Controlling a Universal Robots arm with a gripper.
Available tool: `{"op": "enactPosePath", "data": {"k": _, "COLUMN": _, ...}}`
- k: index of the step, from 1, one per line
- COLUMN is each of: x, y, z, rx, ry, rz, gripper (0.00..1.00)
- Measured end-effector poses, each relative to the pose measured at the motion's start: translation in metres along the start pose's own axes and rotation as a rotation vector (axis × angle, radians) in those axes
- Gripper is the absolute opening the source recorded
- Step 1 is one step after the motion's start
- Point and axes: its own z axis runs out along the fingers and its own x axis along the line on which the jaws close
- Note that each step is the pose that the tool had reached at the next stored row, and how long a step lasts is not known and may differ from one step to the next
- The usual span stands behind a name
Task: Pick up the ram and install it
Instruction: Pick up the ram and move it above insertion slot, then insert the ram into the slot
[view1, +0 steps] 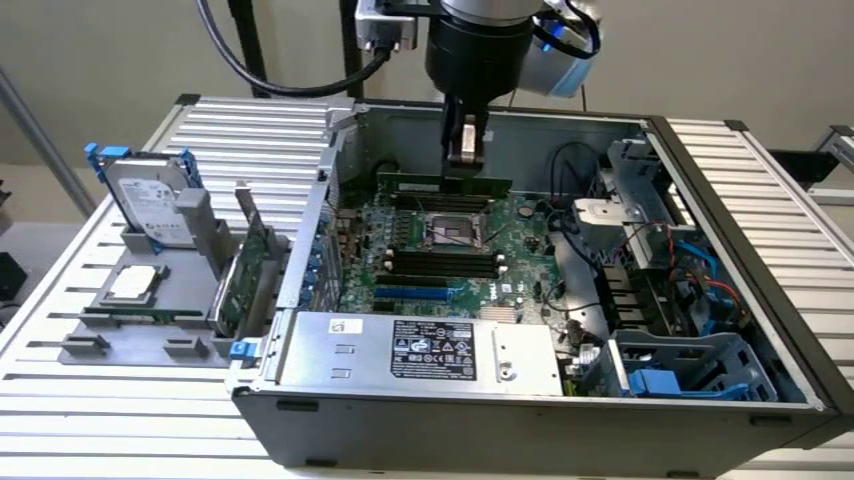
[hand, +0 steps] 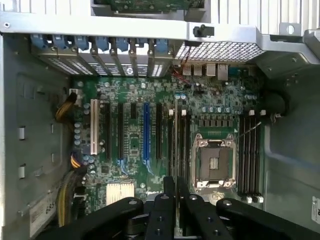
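Observation:
My gripper (view1: 465, 165) hangs inside the open computer case (view1: 747, 300), shut on the ram (view1: 407, 185). The ram is a thin, long green stick held level over the motherboard (view1: 521, 225), on the near side of the CPU socket (view1: 451, 230). Seen from the wrist, the ram (hand: 176, 135) is edge-on and runs out from between the black fingers (hand: 162, 205). It lies in line with the black memory slots (hand: 183, 145) beside the CPU socket (hand: 215, 162). I cannot tell whether its lower edge touches a slot. More black memory slots (view1: 441, 262) lie on the socket's far side.
At the exterior view's left, a grey fixture (view1: 94, 345) holds a hard drive (view1: 144, 200) and a tall green expansion card (view1: 247, 270). The power supply (view1: 414, 348) fills the case front. Cables and a drive cage (view1: 654, 270) crowd the exterior view's right side.

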Motion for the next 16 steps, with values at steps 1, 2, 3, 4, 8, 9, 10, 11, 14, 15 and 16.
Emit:
{"op": "enactPosePath", "data": {"k": 1, "x": -0.002, "y": -0.0010, "z": 0.0020, "rx": 0.0001, "ry": -0.0001, "rz": 0.000, "gripper": 0.00}}
{"op": "enactPosePath", "data": {"k": 2, "x": -0.004, "y": -0.0018, "z": 0.0040, "rx": 0.0000, "ry": 0.0000, "rz": 0.000, "gripper": 0.00}}
{"op": "enactPosePath", "data": {"k": 3, "x": -0.006, "y": -0.0025, "z": 0.0060, "rx": 0.0000, "ry": -0.0001, "rz": 0.000, "gripper": 0.00}}
{"op": "enactPosePath", "data": {"k": 4, "x": -0.008, "y": -0.0031, "z": 0.0079, "rx": 0.0000, "ry": -0.0002, "rz": 0.001, "gripper": 0.00}}
{"op": "enactPosePath", "data": {"k": 8, "x": -0.013, "y": -0.0049, "z": 0.0151, "rx": 0.0000, "ry": -0.0002, "rz": 0.001, "gripper": 0.00}}
{"op": "enactPosePath", "data": {"k": 9, "x": -0.013, "y": -0.0049, "z": 0.0152, "rx": 0.0000, "ry": -0.0001, "rz": 0.001, "gripper": 0.00}}
{"op": "enactPosePath", "data": {"k": 10, "x": -0.013, "y": -0.0049, "z": 0.0152, "rx": -0.0003, "ry": -0.0003, "rz": 0.001, "gripper": 0.00}}
{"op": "enactPosePath", "data": {"k": 11, "x": -0.013, "y": -0.0048, "z": 0.0152, "rx": -0.0005, "ry": -0.0003, "rz": 0.001, "gripper": 0.00}}
{"op": "enactPosePath", "data": {"k": 14, "x": -0.013, "y": -0.0048, "z": 0.0152, "rx": -0.0005, "ry": -0.0003, "rz": 0.001, "gripper": 0.00}}
{"op": "enactPosePath", "data": {"k": 15, "x": -0.013, "y": -0.0048, "z": 0.0152, "rx": -0.0005, "ry": -0.0004, "rz": 0.001, "gripper": 0.00}}
{"op": "enactPosePath", "data": {"k": 16, "x": -0.013, "y": -0.0048, "z": 0.0152, "rx": -0.0005, "ry": -0.0003, "rz": 0.001, "gripper": 0.00}}
